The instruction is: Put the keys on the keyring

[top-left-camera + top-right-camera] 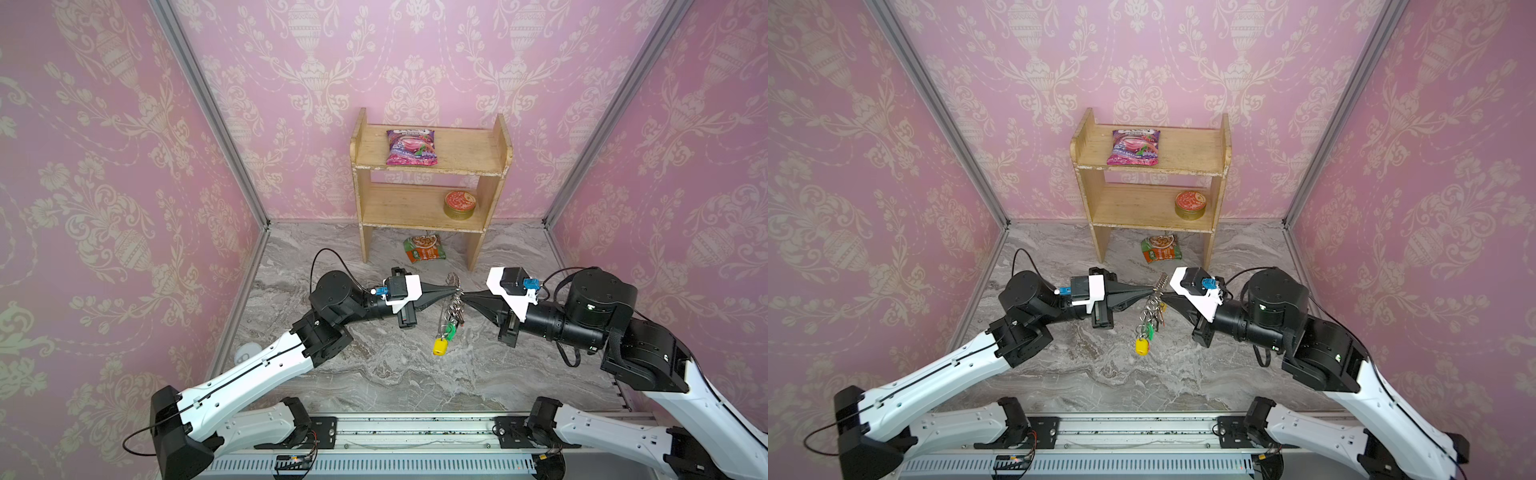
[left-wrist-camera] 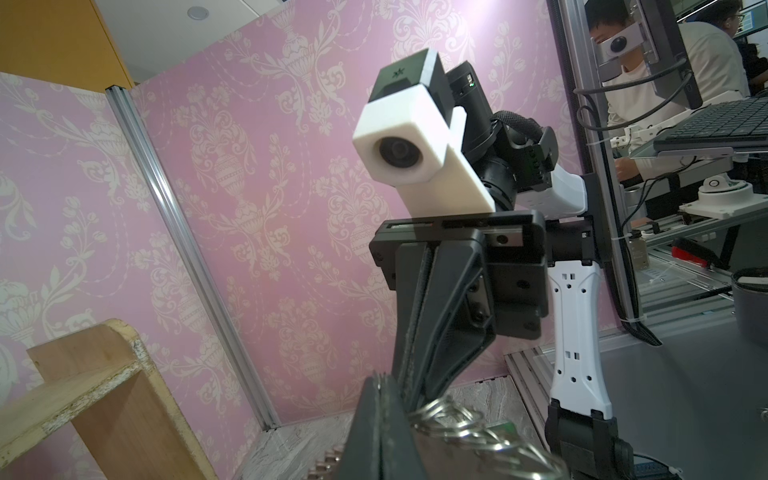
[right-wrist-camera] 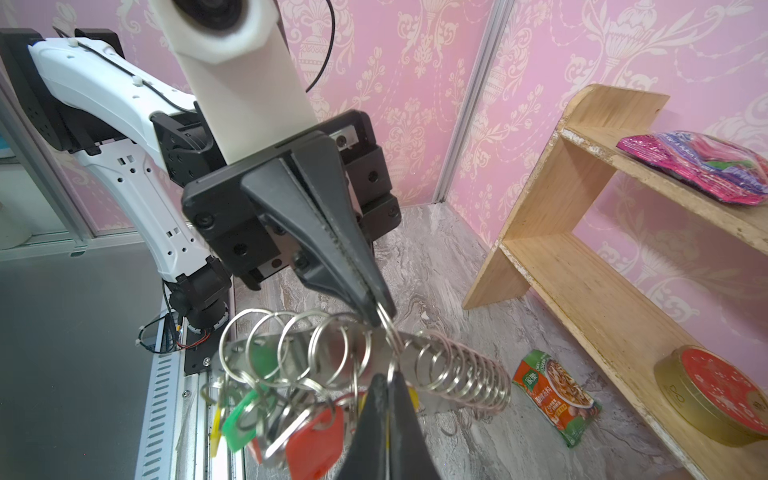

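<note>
The keyring (image 1: pixel 456 286) hangs in the air at mid table between both grippers, and its silver loops (image 3: pixel 328 349) fan out in the right wrist view. My left gripper (image 1: pixel 451 292) is shut on the ring's edge, with thin metal pinched at its tip (image 2: pixel 380 380). My right gripper (image 1: pixel 466 298) meets it tip to tip and is shut on a small silver ring, which pokes out at the tip (image 3: pixel 384 380). Keys dangle below the ring: a red tag (image 3: pixel 316 432), a green tag (image 1: pixel 450 331) and a yellow tag (image 1: pixel 440 346).
A wooden shelf (image 1: pixel 430 172) stands at the back wall with a pink packet (image 1: pixel 411 147) on top and a round tin (image 1: pixel 460 204) lower down. A green-orange packet (image 1: pixel 424 248) lies on the marble table (image 1: pixel 395 374) under it. Pink walls close three sides.
</note>
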`<action>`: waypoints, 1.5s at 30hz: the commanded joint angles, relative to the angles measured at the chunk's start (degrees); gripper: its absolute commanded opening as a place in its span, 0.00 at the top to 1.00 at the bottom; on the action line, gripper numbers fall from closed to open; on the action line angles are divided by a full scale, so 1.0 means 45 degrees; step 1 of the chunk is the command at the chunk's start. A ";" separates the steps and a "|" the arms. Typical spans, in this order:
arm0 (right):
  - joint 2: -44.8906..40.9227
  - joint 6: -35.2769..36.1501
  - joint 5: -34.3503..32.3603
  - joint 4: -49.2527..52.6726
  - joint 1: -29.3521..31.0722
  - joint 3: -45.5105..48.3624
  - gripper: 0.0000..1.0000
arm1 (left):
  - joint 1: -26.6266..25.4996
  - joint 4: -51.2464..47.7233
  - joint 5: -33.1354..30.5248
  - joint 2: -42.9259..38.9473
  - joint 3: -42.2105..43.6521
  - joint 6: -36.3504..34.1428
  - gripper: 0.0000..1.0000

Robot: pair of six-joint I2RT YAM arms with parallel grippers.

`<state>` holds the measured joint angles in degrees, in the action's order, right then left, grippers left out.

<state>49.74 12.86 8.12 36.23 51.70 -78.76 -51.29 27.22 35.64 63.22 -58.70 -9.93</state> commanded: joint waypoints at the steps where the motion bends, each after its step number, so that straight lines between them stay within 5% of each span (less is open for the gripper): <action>1: 0.0027 -0.0115 0.0149 -0.0284 -0.0034 0.0159 1.00 | -0.0087 0.0904 0.0225 -0.0155 0.0053 0.0225 1.00; 32: 0.0201 -0.0875 0.1498 -0.1188 0.0414 0.0881 1.00 | -0.0085 0.3479 -0.0290 0.0331 0.0773 0.0589 1.00; 38: -0.0229 -0.0565 0.0368 -0.0398 0.0417 0.0686 0.80 | -0.0068 0.3198 -0.0131 0.0115 0.0862 0.0510 1.00; 45: -0.0466 0.0089 -0.0444 0.0191 0.0419 0.0147 0.75 | 0.0238 0.4296 0.0835 0.0323 0.1049 0.1562 1.00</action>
<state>48.31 11.40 8.27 35.42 53.30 -76.05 -51.09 40.91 36.73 64.66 -54.24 -6.52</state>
